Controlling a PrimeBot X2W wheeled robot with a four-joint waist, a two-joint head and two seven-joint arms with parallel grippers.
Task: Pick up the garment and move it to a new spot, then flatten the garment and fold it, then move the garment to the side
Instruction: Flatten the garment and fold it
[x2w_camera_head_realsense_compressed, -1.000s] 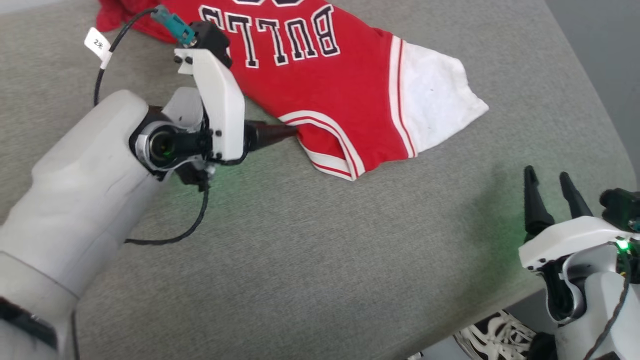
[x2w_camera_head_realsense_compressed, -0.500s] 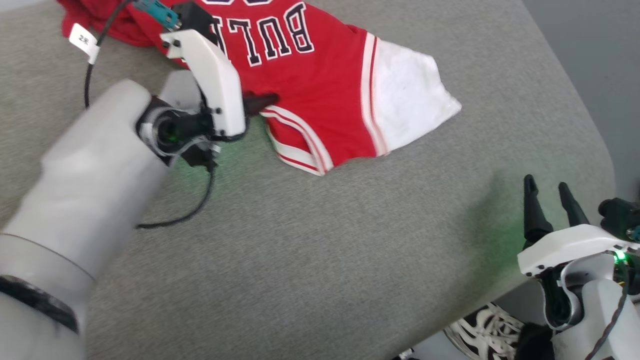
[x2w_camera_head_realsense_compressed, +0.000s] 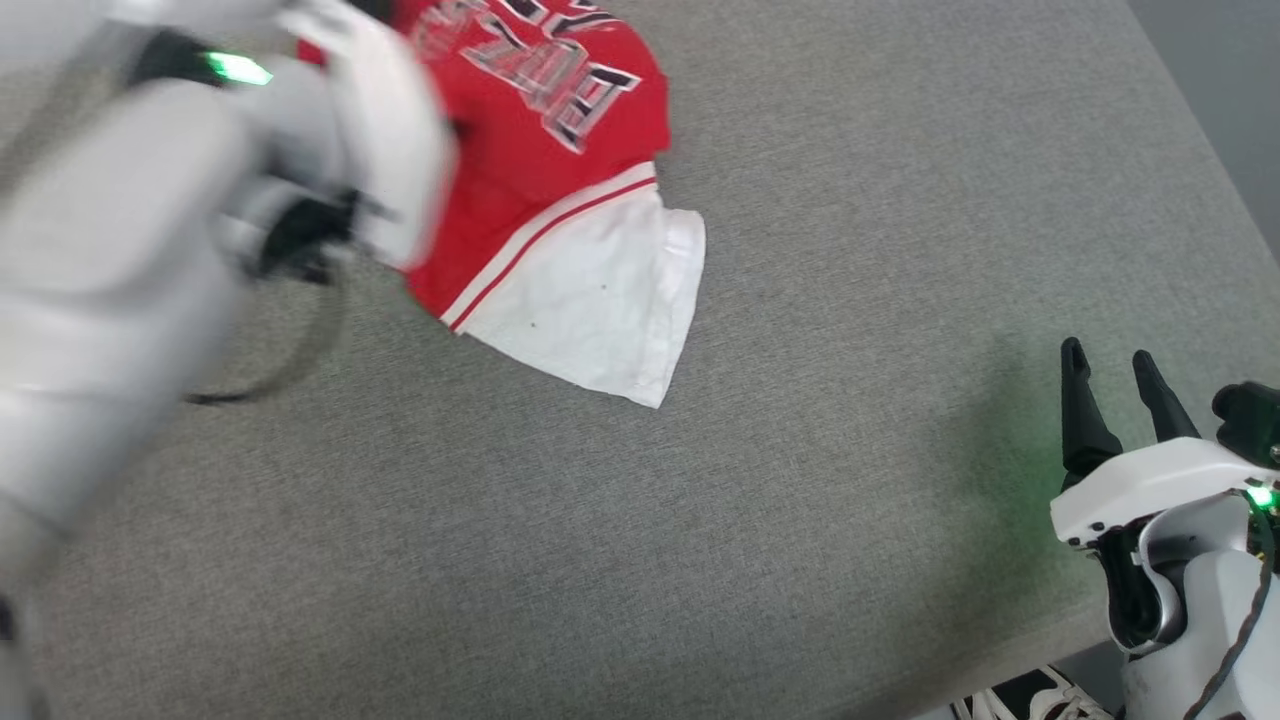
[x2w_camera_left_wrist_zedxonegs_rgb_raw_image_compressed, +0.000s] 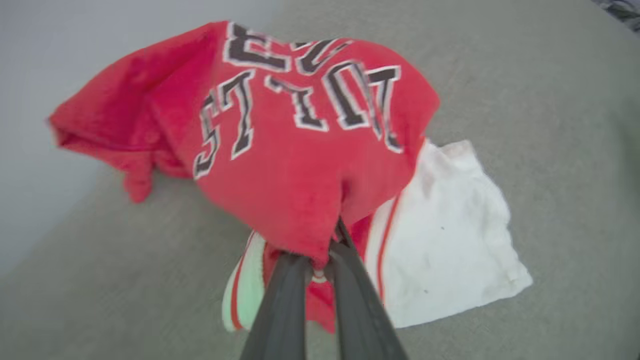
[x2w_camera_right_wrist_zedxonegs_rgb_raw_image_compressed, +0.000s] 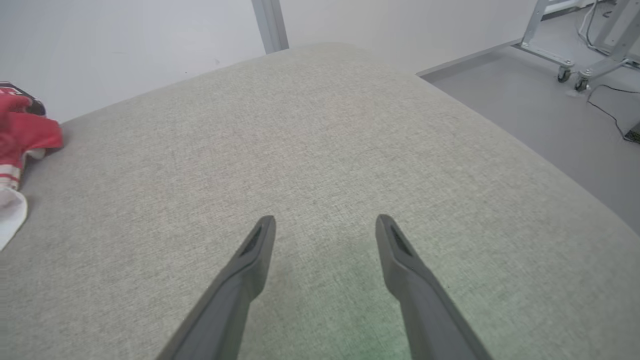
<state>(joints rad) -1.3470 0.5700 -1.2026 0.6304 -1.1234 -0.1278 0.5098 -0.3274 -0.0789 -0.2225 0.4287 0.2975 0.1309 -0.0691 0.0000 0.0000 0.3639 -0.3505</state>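
The garment (x2w_camera_head_realsense_compressed: 540, 170), a red jersey T-shirt with black white-outlined lettering, hangs bunched at the upper left of the head view, one white sleeve (x2w_camera_head_realsense_compressed: 600, 310) trailing on the grey cushion. In the left wrist view my left gripper (x2w_camera_left_wrist_zedxonegs_rgb_raw_image_compressed: 322, 250) is shut on a pinch of the garment's (x2w_camera_left_wrist_zedxonegs_rgb_raw_image_compressed: 300, 150) red cloth near the striped collar, the rest draping away from the fingers. The left arm is blurred in the head view and hides its fingers. My right gripper (x2w_camera_head_realsense_compressed: 1110, 375) stands open at the lower right, far from the garment (x2w_camera_right_wrist_zedxonegs_rgb_raw_image_compressed: 22, 135), with only cushion between its fingers (x2w_camera_right_wrist_zedxonegs_rgb_raw_image_compressed: 255, 245).
The grey upholstered surface (x2w_camera_head_realsense_compressed: 700, 520) spreads wide under both arms, its rounded edge at the right and lower right. A shoe (x2w_camera_head_realsense_compressed: 1020, 700) shows on the floor below that edge. A wheeled metal frame (x2w_camera_right_wrist_zedxonegs_rgb_raw_image_compressed: 580, 45) stands on the floor beyond the cushion.
My left gripper closed on the red cloth by the collar and swung up and left, lifting and bunching the garment. The white sleeve swung round towards me. The right gripper stayed put.
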